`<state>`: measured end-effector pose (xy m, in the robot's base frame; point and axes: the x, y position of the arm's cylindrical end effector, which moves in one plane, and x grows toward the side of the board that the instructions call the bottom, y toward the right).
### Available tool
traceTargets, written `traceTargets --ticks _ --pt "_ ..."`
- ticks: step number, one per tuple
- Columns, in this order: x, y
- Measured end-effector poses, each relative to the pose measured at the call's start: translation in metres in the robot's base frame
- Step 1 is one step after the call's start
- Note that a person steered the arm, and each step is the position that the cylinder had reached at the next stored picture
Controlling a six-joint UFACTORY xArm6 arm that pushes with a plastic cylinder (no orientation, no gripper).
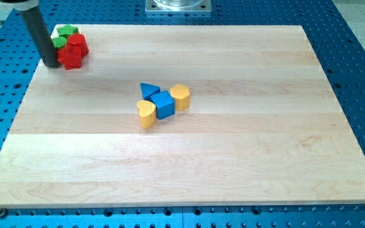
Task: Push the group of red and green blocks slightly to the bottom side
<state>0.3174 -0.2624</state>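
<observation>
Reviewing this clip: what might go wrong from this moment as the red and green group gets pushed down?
1. My tip sits at the group's left, beside the red blocks, not above, so a push may send them right instead of down.
2. The green blocks lie behind the red ones and may get left behind, splitting the group near the board's edge.

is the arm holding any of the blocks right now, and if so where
Nothing is held: the arm ends in a plain rod. My tip sits just at the view's left of the red blocks and green blocks; contact cannot be told.
</observation>
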Motion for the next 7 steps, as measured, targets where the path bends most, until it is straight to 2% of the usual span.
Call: traceTargets --ticks 3,5,6,7 --pt "0.004 -0.011" --pt "-0.077 -0.031" --pt "-0.101 -0.028" --pt "-0.106 -0.015"
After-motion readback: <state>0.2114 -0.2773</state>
